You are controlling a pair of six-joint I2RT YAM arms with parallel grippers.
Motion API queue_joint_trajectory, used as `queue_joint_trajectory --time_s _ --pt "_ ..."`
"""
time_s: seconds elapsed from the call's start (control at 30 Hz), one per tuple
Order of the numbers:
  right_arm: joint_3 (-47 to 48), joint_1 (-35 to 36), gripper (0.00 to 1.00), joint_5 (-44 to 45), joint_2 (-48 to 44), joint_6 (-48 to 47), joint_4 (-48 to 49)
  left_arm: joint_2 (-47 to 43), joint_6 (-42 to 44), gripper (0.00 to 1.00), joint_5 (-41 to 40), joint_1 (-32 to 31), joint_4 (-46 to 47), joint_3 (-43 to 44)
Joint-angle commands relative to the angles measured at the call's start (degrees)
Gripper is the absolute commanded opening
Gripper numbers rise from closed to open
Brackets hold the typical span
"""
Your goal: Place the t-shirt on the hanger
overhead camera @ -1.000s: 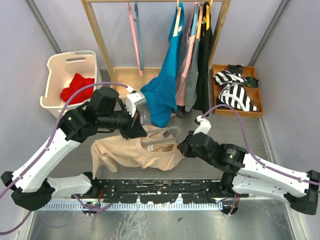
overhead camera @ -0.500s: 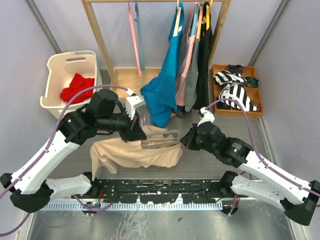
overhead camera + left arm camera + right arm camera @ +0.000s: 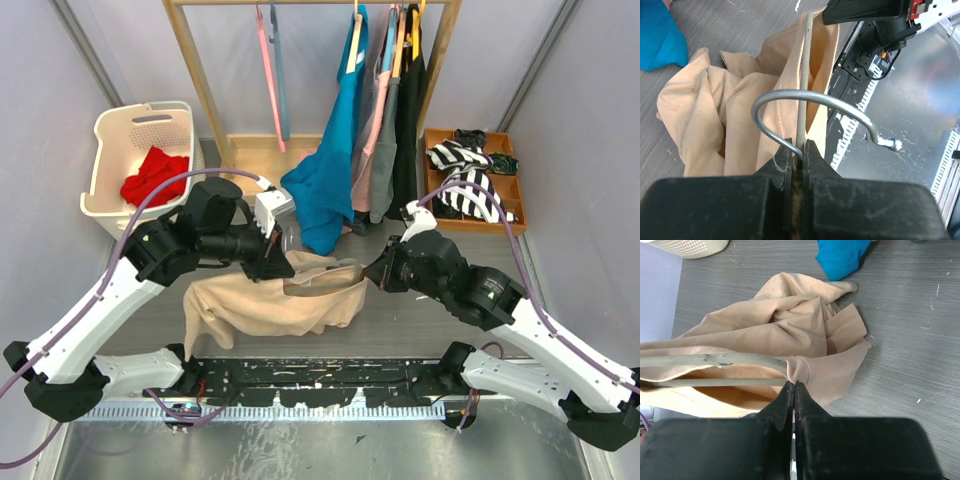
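Basket (image 3: 108,135), far-left corner of the table (image 3: 560,300): holds a red cloth (image 3: 152,176); no part in this job.

Left end effector (image 3: 799,150), left of centre: narrow, clamped on the hanger (image 3: 810,97) at the stem just under the hook. Judged purpose: an anchor, keeping the hanger raised and its arm level so cloth can be drawn along it.

T-shirt (image 3: 250,305), centre, toward the near edge: mostly crumpled on the table, one part lifted onto the hanger's arm, which runs inside the cloth. Not yet hung properly.

Right end effector (image 3: 792,386), right of centre: fully closed, pinching a ribbed band of the t-shirt where it wraps the hanger's arm. Whether that band is collar or cuff cannot be told. Judged purpose: to tension the opening and pull it over the arm while the other side holds firm.

Teal garment (image 3: 325,190), far edge: hangs from the rack (image 3: 195,70), its tail close to the t-shirt but apart.

Tray (image 3: 430,185), far-right corner: holds striped cloth (image 3: 470,192).
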Motion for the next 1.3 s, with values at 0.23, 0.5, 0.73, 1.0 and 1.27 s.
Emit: queue_joint_trajectory --time_s 0.23,0.5,0.73,1.0,1.27 --pt "19.38 -0.27 0.01 5.54 5.58 -7.61 -6.07 3.22 2.11 0.00 -1.72 0.26 -1.78 7.07" --pt "43.51 -0.26 0.01 6.83 14.40 -14.71 -12.28 7.85 3.25 0.00 0.55 0.25 -3.95 20.52" --pt "65.11 -0.27 0.01 4.67 22.39 -20.03 -18.90 12.73 3.47 0.00 4.24 0.26 -6.20 33.62" --pt "70.33 -0.27 0.01 -4.53 25.04 -21.74 -19.53 17.80 3.58 0.00 4.58 0.25 -8.93 43.84" --pt "57.24 -0.27 0.01 -7.77 21.32 -20.50 -15.16 15.98 0.69 0.00 3.68 0.20 -1.31 37.85"
